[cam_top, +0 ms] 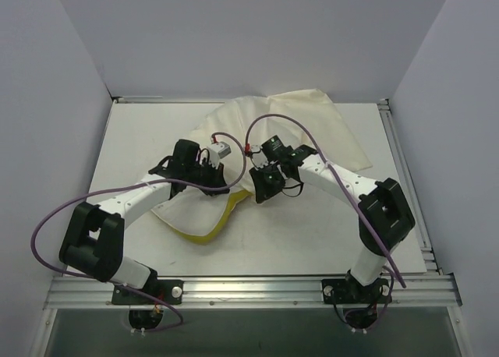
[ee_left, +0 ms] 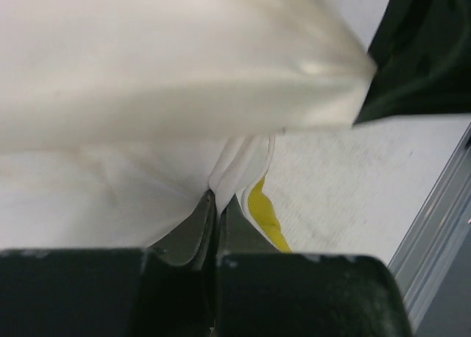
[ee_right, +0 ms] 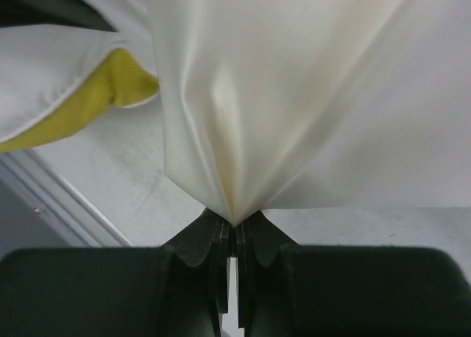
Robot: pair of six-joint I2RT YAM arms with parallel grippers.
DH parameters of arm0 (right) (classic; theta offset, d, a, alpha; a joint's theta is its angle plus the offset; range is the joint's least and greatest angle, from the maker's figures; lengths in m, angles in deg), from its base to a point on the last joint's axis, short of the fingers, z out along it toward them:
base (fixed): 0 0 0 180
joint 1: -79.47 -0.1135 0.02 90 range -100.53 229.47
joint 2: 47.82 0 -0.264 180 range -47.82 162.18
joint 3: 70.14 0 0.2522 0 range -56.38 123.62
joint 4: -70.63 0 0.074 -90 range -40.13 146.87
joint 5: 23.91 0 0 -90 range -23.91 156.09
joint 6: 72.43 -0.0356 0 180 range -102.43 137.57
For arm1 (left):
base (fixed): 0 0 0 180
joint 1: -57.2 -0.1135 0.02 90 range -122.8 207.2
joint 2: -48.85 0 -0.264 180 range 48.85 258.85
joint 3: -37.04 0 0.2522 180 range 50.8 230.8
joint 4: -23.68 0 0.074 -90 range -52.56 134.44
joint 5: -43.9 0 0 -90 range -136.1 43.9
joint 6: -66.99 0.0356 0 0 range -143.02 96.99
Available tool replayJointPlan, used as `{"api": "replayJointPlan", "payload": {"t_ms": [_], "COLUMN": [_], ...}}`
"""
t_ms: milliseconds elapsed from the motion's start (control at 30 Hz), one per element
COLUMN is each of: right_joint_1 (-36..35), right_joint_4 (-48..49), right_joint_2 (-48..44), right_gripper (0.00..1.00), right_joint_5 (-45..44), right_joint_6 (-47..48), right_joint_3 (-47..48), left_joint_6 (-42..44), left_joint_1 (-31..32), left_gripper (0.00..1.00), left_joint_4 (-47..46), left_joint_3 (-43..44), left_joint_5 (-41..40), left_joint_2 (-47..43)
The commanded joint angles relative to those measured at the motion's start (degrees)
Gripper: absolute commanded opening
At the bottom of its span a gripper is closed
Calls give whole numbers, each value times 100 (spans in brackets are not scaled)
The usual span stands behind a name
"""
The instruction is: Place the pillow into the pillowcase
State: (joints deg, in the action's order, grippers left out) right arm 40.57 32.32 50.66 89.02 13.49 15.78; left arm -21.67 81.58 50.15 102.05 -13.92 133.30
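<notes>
Table: white flat tabletop [cam_top: 140, 139] between pale walls [cam_top: 47, 100], with both arms reaching in over its middle.
Pillowcase: thin wrinkled cream fabric pillowcase [cam_top: 312, 123] spread over the far-right part of the table, its near-left end bunched between the two arms.
Pillow: plump white rectangular pillow [cam_top: 178, 210] with a yellow band [cam_top: 209, 231] along its near edge. It lies near-centre under the arms and, as far as the overhead view shows, is only partly inside the pillowcase.
Left gripper: left gripper [ee_left: 217, 204] clenched on a fold of white cloth just beside the yellow band (probably the pillowcase's rim, though I cannot rule out the pillow's own cover).
Right gripper: right gripper [ee_right: 234, 225] clamped on a peak of the pillowcase, the cloth fanning away from the jaws.
Risk, slip: both holds are tip pinches on a small tuck, so a firm pull could draw the cloth out.
Risk, mouth: if either pinch caught both layers, the opening would be sealed and the pillow could not enter further.
Risk, drag: if the left pinch includes the pillow's edge, pulling would haul the pillow along instead of sheathing it.
</notes>
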Motion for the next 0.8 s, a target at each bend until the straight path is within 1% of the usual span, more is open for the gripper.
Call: {"api": "replayJointPlan", "payload": {"t_ms": [0,33,67,167,200,233,267,300,333,367,400,433,467,500,533,567,600,633,667,700,733,767], "right_joint_1": [-171,-145,-58,276,582,741,908,1249,1401,1567,1769,1850,1903,1912,1912,1886,1859,1737,1614,1500,1168,982], "right_joint_4": [-242,-234,-216,-155,-172,-251,-286,-313,-443,-488,-619,-664,-717,-848,-893,-910,-945,-1041,-1112,-1226,-1270,-1323], "right_joint_2": [-671,-776,-934,-892,-822,-743,-586,-506,-427,-313,-259,-241,-198,-206,-197,-232,-250,-285,-372,-443,-513,-662], "right_gripper": [0,0,0,0,0,0,0,0,0,0,0,0,0,0,0,0,0,0,0,0,0,0], "right_joint_5": [1360,1710,1749,1731,1723,1610,1617,1626,1591,1626,1583,1512,1486,1407,1363,1380,1415,1441,1459,1450,1398,1345], "right_joint_6": [-321,-400,-549,-743,-735,-735,-752,-726,-700,-648,-464,-349,-226,45,143,222,301,389,616,723,933,1031], "right_joint_3": [315,612,737,975,958,923,809,765,712,659,563,519,475,413,387,326,290,229,202,150,-16,-105], "left_joint_6": [-1293,-1355,-1382,-1549,-1576,-1576,-1463,-1340,-1199,-867,-673,-470,45,320,592,1074,1287,1472,1831,2008,2193,2682], "left_joint_1": [66,180,242,453,488,541,672,717,761,778,692,595,464,53,-134,-414,-686,-1316,-1618,-1856,-2293,-2402], "left_gripper": [0,0,0,0,0,0,9,20,31,44,63,73,87,97,97,97,97,97,97,97,97,97], "left_joint_4": [-1674,-1762,-1807,-1790,-1781,-1659,-1553,-1413,-907,-606,-316,-35,516,826,1465,1741,1961,2259,2367,2481,2717,2867], "left_joint_3": [483,527,605,676,668,668,685,729,781,834,939,975,993,1097,1159,1221,1265,1265,1274,1283,1318,1335], "left_joint_5": [-88,-368,-536,-994,-1030,-1030,-978,-864,-811,-723,-644,-608,-556,-468,-511,-538,-564,-486,-415,-415,-319,-292], "left_joint_2": [-8,54,159,361,397,406,397,310,231,126,-145,-304,-471,-760,-858,-964,-974,-974,-904,-825,-720,-440]}}
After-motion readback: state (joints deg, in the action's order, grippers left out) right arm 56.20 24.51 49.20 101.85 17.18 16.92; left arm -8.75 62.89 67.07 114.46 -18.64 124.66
